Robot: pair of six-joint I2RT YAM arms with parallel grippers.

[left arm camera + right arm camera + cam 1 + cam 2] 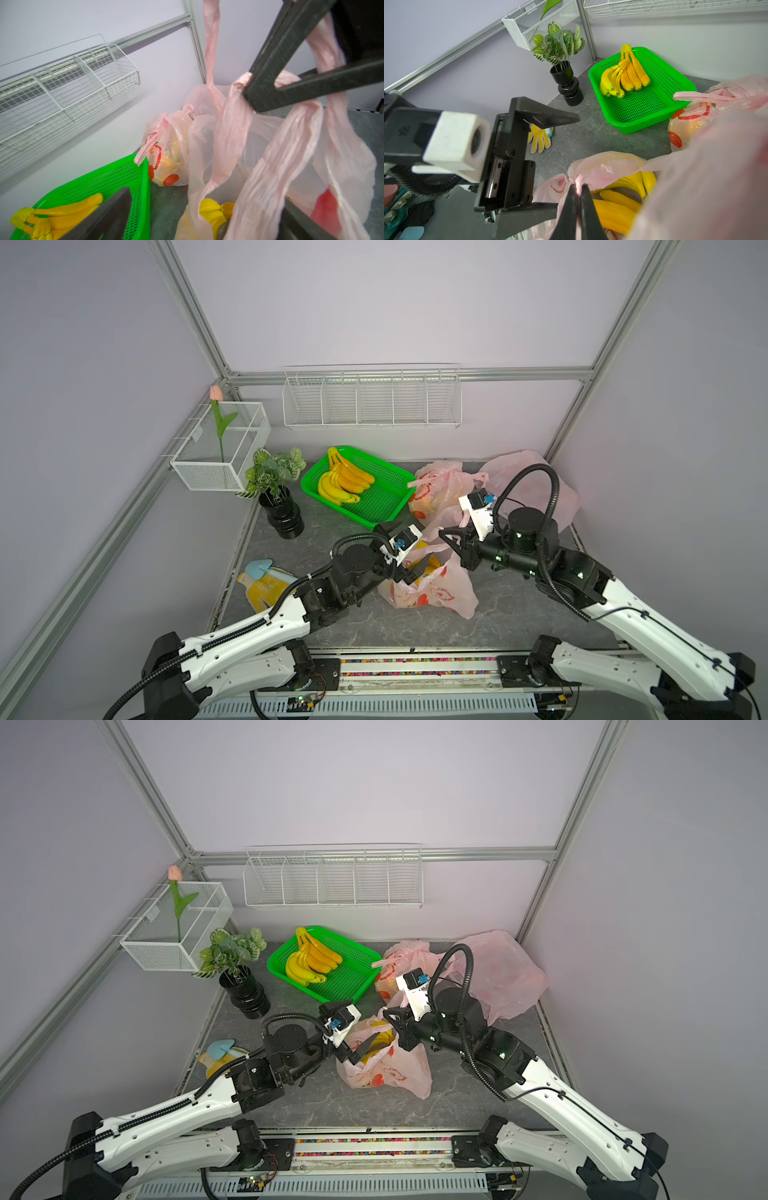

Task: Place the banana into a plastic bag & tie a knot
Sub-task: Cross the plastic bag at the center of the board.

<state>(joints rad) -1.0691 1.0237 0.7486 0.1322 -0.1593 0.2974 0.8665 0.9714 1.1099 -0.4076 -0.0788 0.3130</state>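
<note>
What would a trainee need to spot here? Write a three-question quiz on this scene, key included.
1. True or false: the right gripper is shut on plastic of the nearest pink bag.
2. How many banana bunches lie in the green basket? A one, B two, C four.
3. Fill in: the left gripper has its jaws ___.
Key: 1 true; 2 B; 3 open.

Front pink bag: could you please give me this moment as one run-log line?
left gripper: open, by bag | right gripper: shut on bag handle | bananas: inside bag | knot: not yet tied
</note>
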